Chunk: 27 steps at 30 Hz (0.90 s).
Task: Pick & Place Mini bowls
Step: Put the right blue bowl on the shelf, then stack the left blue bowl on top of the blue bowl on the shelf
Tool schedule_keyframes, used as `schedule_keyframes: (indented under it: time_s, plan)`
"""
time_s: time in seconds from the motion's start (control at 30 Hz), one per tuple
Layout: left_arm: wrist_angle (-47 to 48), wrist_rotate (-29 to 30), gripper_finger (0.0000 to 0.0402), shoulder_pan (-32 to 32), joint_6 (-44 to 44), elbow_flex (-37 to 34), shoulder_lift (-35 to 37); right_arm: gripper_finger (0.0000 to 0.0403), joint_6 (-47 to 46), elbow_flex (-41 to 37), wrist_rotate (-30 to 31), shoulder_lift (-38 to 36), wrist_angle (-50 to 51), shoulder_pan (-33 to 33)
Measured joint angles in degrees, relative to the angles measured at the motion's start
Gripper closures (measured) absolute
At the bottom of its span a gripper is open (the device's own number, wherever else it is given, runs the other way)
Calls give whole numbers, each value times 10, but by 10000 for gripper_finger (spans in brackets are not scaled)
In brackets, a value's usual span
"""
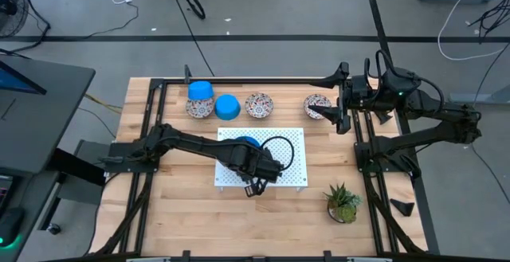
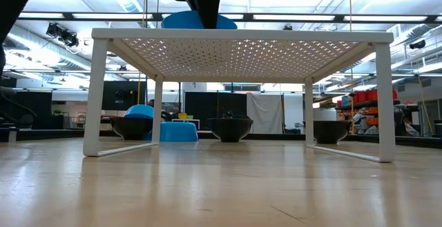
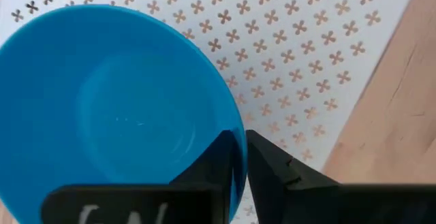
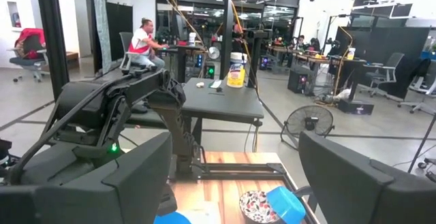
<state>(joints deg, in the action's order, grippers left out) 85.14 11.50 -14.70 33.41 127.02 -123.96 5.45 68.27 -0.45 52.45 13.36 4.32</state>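
Left gripper (image 3: pixel 242 166) pinches the blue bowl's (image 3: pixel 109 115) rim, bowl resting on the white board (image 3: pixel 300 40); placing step, I judge; next, release and lift clear.

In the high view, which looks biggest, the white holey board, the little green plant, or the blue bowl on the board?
1. White perforated board, clearly the largest.
2. Green plant.
3. Blue bowl on the board, though the left arm covers part of it, so plant versus bowl is unsure.

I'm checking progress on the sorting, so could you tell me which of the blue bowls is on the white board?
The blue bowl at the left gripper, whose fingers pinch its rim. It sits on the white board; the other two blue bowls are in the row behind.
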Motion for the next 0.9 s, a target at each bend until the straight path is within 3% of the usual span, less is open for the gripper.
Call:
schedule_keyframes:
  time_s: [0.33,0.5,0.67,0.9]
  plan:
    - [5,2,268,12,7,8,3,82,0,0,0,0,0,0]
    - [8,-31,230,14,-14,39,3,82,0,0,0,0,1,0]
    - [22,-32,221,14,-31,80,5,82,0,0,0,0,1,0]
    - [24,-23,224,14,-69,74,36,82,0,0,0,0,0,0]
